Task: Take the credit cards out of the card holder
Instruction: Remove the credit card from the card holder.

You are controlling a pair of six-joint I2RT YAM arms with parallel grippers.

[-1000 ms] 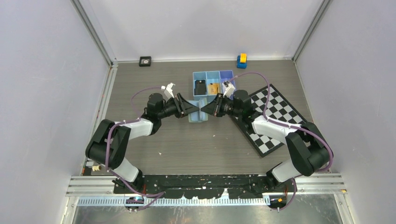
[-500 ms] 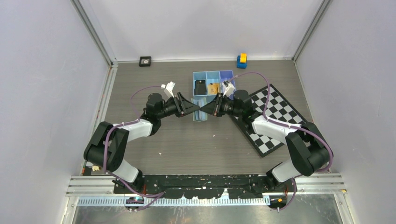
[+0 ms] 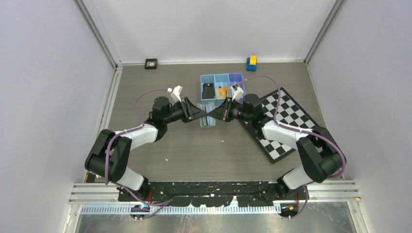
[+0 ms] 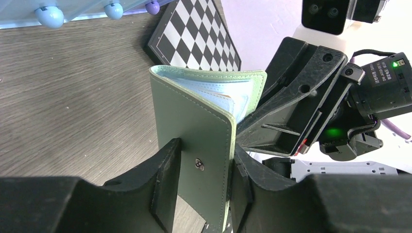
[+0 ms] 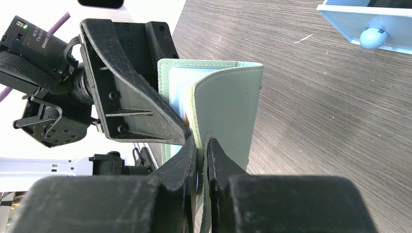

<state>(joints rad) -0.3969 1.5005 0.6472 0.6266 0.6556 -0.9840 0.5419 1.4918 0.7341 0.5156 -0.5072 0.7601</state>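
Legible text: none in any view.

Left wrist view: white print on black motor unit of opp. arm, beside a lit green LED. Chars too small and blurred to read.

Right wrist view: second white print on opp. arm's motor unit, beside its green LED. Illegible.

Top view: res. too low for any markings.

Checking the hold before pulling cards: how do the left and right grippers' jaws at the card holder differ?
Left gripper: jaws wide, straddling the snap flap. Right gripper: jaws nearly shut, pinching the other flap's edge. Only the right holds the card holder.
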